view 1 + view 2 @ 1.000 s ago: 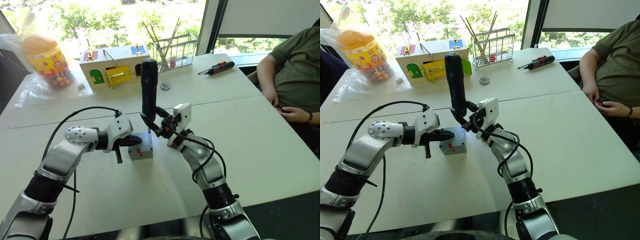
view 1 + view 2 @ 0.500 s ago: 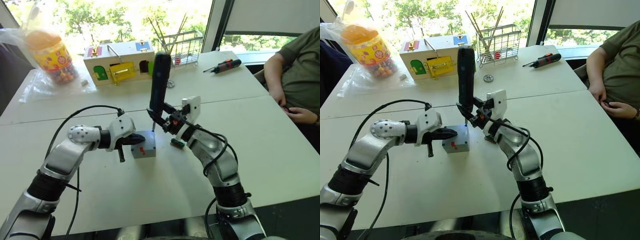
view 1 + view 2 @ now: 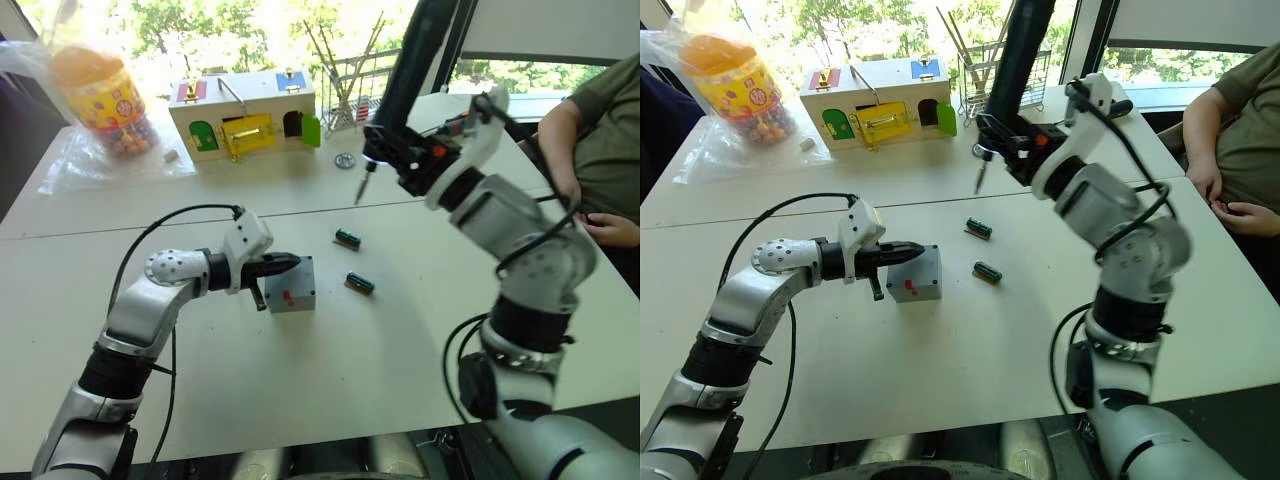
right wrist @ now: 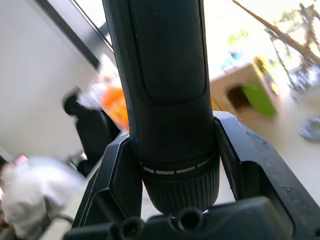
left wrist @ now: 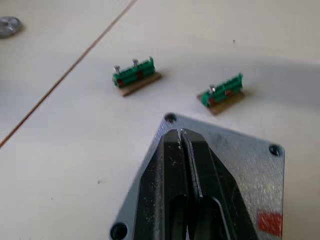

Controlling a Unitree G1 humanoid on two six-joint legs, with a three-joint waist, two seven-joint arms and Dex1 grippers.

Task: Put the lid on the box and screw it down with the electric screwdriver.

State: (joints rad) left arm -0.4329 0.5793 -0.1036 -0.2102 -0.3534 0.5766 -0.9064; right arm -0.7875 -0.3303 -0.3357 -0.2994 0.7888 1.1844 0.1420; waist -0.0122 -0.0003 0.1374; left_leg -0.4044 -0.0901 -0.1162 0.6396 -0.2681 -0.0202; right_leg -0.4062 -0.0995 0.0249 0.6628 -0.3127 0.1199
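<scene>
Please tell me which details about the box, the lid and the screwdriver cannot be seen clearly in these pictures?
- Whether screws sit in the lid's corner holes: in the left wrist view the holes look dark; too small to tell in the head views.
- Middle of the lid: covered by the shut left gripper just above it.
- Inside of the box: hidden under the lid.
- Top of the electric screwdriver, held by the right gripper: cut off by the picture's upper edge.

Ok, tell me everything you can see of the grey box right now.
The box is a small square grey plastic enclosure standing on the white table, with the lid on top, screw holes at the corners and a red mark on its near side. The left gripper, fingers shut, moves just above the lid. Two green terminal blocks lie beside it.
</scene>
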